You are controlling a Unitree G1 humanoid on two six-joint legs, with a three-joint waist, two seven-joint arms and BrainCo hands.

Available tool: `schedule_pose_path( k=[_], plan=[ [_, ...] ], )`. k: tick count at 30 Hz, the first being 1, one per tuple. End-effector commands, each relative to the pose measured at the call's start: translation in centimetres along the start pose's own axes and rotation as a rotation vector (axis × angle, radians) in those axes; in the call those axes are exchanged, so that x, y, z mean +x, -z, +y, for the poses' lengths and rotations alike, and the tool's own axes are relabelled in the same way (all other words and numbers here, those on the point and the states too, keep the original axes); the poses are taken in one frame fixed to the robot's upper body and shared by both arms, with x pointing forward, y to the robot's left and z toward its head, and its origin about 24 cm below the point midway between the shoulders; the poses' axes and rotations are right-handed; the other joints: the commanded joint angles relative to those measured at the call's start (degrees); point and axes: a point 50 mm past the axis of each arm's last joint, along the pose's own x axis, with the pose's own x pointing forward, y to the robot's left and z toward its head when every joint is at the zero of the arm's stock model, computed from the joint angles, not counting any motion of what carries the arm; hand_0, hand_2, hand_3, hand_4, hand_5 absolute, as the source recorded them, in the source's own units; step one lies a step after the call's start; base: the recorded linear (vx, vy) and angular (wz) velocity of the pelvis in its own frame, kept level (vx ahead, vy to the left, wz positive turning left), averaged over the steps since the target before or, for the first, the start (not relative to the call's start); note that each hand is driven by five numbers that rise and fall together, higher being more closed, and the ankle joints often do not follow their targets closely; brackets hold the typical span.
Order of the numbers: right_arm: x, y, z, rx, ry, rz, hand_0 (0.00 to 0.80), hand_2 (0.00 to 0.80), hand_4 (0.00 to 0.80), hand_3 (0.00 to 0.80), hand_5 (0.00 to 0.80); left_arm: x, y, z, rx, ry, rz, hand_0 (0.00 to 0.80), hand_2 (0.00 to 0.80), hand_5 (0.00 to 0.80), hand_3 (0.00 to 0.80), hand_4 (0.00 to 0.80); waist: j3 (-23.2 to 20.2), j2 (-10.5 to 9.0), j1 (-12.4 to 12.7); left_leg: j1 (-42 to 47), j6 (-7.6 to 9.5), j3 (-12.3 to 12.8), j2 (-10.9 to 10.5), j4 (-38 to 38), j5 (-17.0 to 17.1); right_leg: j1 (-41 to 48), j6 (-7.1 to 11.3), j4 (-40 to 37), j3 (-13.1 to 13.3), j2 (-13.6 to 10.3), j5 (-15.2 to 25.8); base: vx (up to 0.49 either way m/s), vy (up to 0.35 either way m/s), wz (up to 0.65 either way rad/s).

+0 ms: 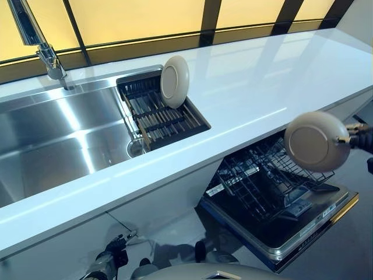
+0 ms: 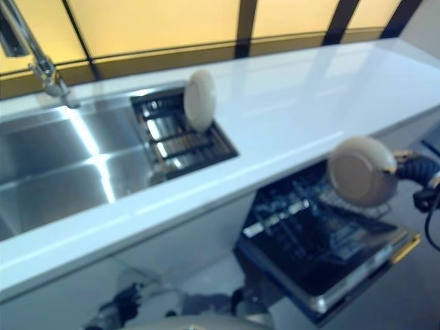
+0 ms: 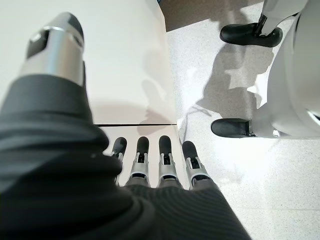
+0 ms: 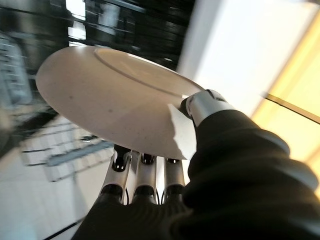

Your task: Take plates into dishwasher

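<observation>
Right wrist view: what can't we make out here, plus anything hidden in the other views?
- Right wrist view: the round beige plate hides the right hand's fingers past its rim; the black wire dishwasher rack behind is blurred.
- Eye views: the white countertop hides the rack's rear.
- Left eye view: the left hand is small, at the bottom edge.

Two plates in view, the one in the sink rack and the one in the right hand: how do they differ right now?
The rack plate stands on edge in the drying rack inside the sink, untouched; the held plate is pinched at its rim by the right hand in the air above the open dishwasher's rack. The rack plate is up at counter level; the held plate is at about that height too. Both are round, beige and rimmed.
</observation>
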Motion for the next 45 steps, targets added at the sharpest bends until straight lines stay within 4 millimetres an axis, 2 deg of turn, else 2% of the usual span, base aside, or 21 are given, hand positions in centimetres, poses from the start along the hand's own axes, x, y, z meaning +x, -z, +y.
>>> schedule_pose_path(
  k=[1, 11, 26, 34, 45],
  plan=[
    [0.5, -2.4, 0.7, -0.058, -0.010, -0.127, 0.800, 0.800, 0.800, 0.800, 0.800, 0.2, -2.6, 1.1, -0.030, -0.037, -0.067, 0.000, 0.000, 0.000, 0.000, 0.000, 0.50, -2.18, 0.31, 0.18, 1.92, -1.16, -0.13, 0.07, -2.07, 0.82, 4.43, 0.85, 0.55, -2.29, 1.00, 0.000, 0.000, 0.00],
    [2.1, -0.4, 5.0, -0.075, -0.121, -0.078, 0.800, 0.800, 0.800, 0.800, 0.800, 0.3, -3.3, 0.6, -0.023, -0.021, -0.079, 0.000, 0.000, 0.000, 0.000, 0.000, 1.13, -1.84, 0.44, 0.11, 1.93, -1.28, -0.01, 0.07, -2.04, 0.92, 4.35, 0.95, 0.27, -2.21, 0.71, 0.000, 0.000, 0.00],
    [4.9, -0.8, 10.5, 0.028, -0.256, -0.088, 0.800, 0.800, 0.800, 0.800, 0.800, 0.4, -3.6, -0.2, 0.000, 0.000, -0.079, 0.000, 0.000, 0.000, 0.000, 0.000, 1.38, -0.70, 2.40, 0.05, 1.79, -2.05, -0.13, 0.07, -1.95, 1.43, 4.11, 0.85, -0.99, -2.71, 0.07, 0.000, 0.000, 0.00],
    [5.8, -1.1, 11.8, 0.024, -0.264, -0.068, 0.800, 0.800, 0.800, 0.800, 0.800, 0.5, -3.6, -0.4, 0.009, 0.006, -0.079, 0.000, 0.000, 0.000, 0.000, 0.000, 1.28, -0.16, 3.36, -0.07, 1.68, -2.81, -0.43, 0.07, -1.87, 1.63, 4.02, 0.84, -1.64, -2.99, -0.15, 0.001, 0.003, 0.01],
    [6.9, -1.8, 12.2, -0.017, -0.254, -0.022, 0.800, 0.800, 0.800, 0.800, 0.800, 0.5, -3.9, -1.1, 0.020, 0.022, -0.083, 0.000, 0.000, 0.000, 0.000, 0.000, 1.59, 0.36, 4.57, -0.11, 1.65, -3.45, -0.47, 0.07, -1.73, 1.80, 3.82, 0.87, -2.09, -3.17, -0.30, 0.002, 0.002, 0.01]
  ],
)
